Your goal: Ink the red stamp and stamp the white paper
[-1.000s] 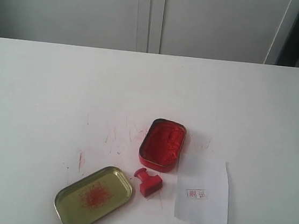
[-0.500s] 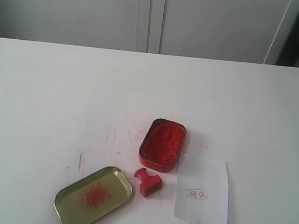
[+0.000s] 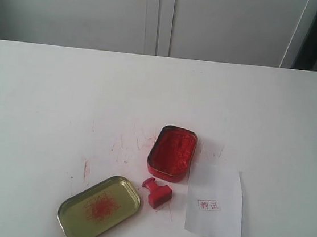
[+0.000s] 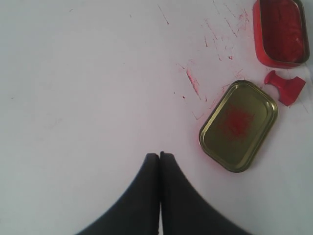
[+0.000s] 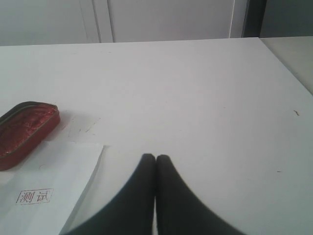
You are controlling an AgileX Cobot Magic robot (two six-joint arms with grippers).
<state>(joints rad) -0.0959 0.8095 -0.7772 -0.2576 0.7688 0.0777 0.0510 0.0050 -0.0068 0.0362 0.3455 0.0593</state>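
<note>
The red stamp (image 3: 156, 192) lies tipped on its side on the table between the gold lid and the white paper (image 3: 215, 202); it also shows in the left wrist view (image 4: 285, 86). The paper carries a small red printed mark (image 3: 209, 205) and appears in the right wrist view (image 5: 44, 191). The open red ink tin (image 3: 172, 152) sits just behind the stamp. My left gripper (image 4: 160, 155) is shut and empty, well away from the stamp. My right gripper (image 5: 156, 157) is shut and empty, well away from the paper. Neither arm shows in the exterior view.
A gold tin lid (image 3: 99, 208) with a red smudge lies near the table's front edge, left of the stamp. Faint red ink streaks (image 3: 124, 143) mark the white tabletop around the tin. Grey cabinet doors (image 3: 159, 15) stand behind the table.
A dark edge of the left arm at the far left of the exterior view one second ago is gone. The stamp, tin, lid and paper have not moved.
</note>
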